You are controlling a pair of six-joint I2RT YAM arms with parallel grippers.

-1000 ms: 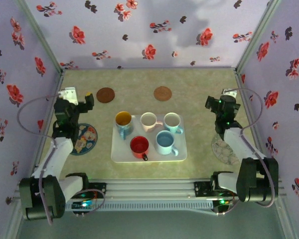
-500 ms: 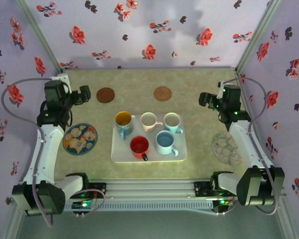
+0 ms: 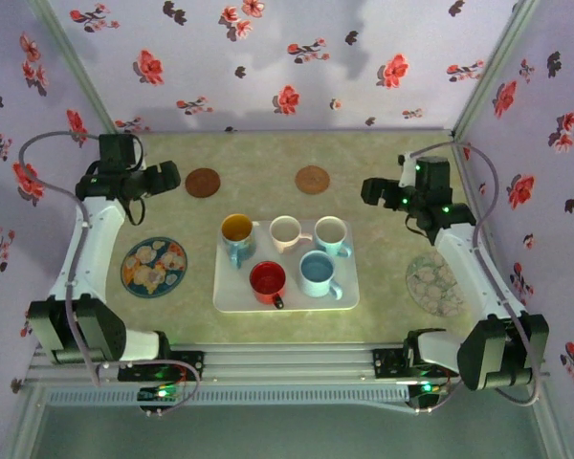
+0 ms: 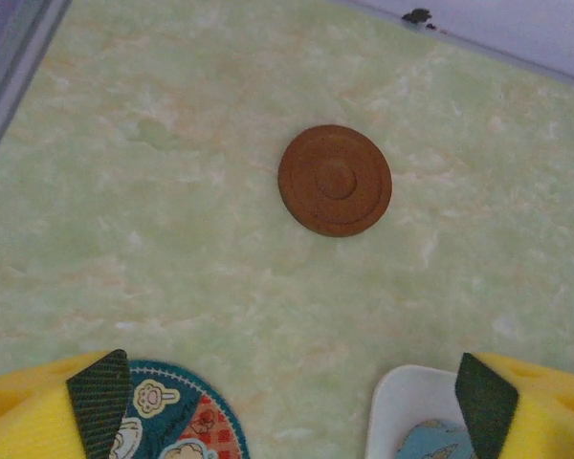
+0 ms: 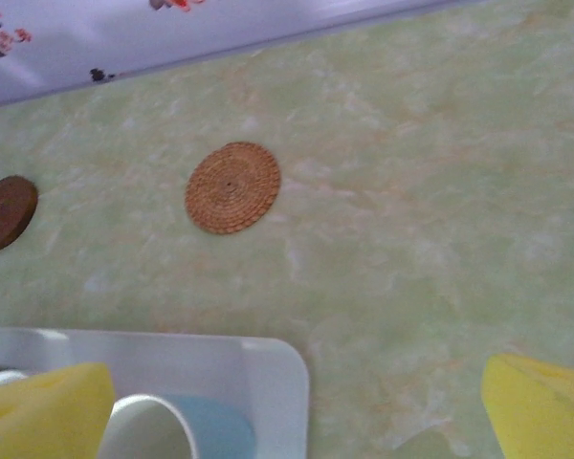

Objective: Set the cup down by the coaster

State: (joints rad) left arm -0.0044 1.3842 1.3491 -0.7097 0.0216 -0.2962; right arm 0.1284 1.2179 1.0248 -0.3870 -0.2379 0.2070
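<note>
Cups (image 3: 285,232) on tray (image 3: 230,289), well apart from both jaws

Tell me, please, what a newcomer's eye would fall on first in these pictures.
The white tray in the middle of the table, crowded with five cups, catches the eye first, the red cup at its near edge most of all. Four round coasters surround it: a dark wooden coaster and a woven coaster behind, a cartoon-patterned coaster left, a pale coaster right. The left gripper and right gripper hang open at the sides.
</note>
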